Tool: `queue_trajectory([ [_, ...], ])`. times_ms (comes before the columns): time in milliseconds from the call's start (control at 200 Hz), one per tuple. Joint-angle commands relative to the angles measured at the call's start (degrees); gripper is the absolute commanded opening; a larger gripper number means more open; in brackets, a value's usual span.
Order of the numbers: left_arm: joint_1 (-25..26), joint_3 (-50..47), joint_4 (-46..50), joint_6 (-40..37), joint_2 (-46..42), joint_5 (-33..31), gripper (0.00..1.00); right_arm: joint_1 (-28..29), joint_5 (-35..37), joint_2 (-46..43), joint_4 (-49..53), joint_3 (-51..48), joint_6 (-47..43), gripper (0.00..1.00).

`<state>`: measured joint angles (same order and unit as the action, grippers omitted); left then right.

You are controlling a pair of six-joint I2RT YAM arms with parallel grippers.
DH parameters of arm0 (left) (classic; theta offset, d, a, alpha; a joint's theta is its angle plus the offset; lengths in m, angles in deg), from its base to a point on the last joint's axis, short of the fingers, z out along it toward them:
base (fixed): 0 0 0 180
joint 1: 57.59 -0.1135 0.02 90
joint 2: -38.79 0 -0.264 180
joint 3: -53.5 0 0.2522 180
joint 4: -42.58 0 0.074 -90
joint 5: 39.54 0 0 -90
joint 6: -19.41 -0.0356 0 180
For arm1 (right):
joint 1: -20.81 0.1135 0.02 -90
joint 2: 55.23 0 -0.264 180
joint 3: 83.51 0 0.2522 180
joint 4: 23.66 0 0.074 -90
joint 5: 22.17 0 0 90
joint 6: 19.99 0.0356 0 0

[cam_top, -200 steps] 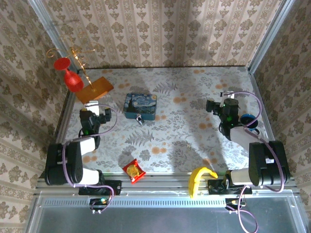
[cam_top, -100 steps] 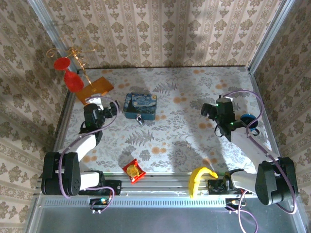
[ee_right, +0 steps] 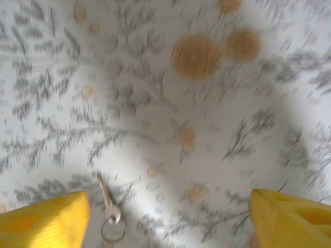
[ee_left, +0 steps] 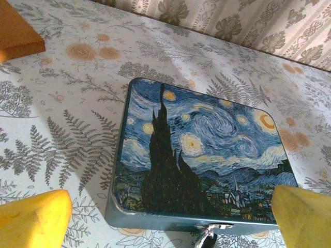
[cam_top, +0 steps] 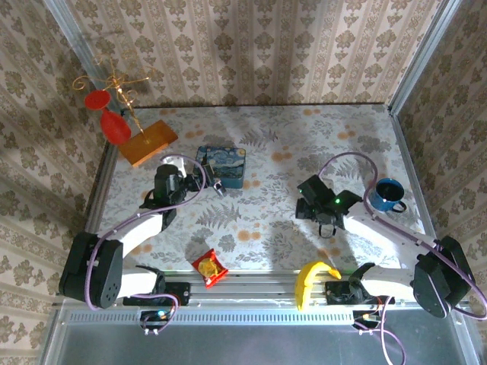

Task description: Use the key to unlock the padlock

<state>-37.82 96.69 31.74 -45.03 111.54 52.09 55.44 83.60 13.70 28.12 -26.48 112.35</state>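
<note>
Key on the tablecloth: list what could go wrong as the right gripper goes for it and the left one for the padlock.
1. The key lies flat and thin, near one finger of the open right gripper, not centred; closing may shove it rather than pinch it.
2. The padlock sits tiny at the front edge of the blue tin; the open left gripper may nudge the tin instead.

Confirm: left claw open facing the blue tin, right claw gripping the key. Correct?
Not quite. The right claw isn't gripping the key. The right wrist view shows the key lying on the table between the claw's open fingers, unheld. The rest stands: the left claw is open, facing the blue tin.
</note>
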Motion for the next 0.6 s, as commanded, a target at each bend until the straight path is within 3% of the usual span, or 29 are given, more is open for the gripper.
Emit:
queue_trajectory([
  [0, 0.3, -0.5, 3.4, 2.3, -2.7, -2.0, 1.00, 2.9, -5.2, -0.9, 2.1, -3.2, 6.5, 0.73],
  [160, 0.3, -1.6, 3.8, 2.6, -4.2, -3.3, 1.00, 4.4, -9.0, 1.5, -4.4, -6.3, 10.0, 0.59],
  [595, 0.4, -3.4, 3.5, 4.2, -5.9, -4.1, 1.00, 8.4, -6.8, 17.0, -0.9, 4.5, 8.6, 0.61],
])
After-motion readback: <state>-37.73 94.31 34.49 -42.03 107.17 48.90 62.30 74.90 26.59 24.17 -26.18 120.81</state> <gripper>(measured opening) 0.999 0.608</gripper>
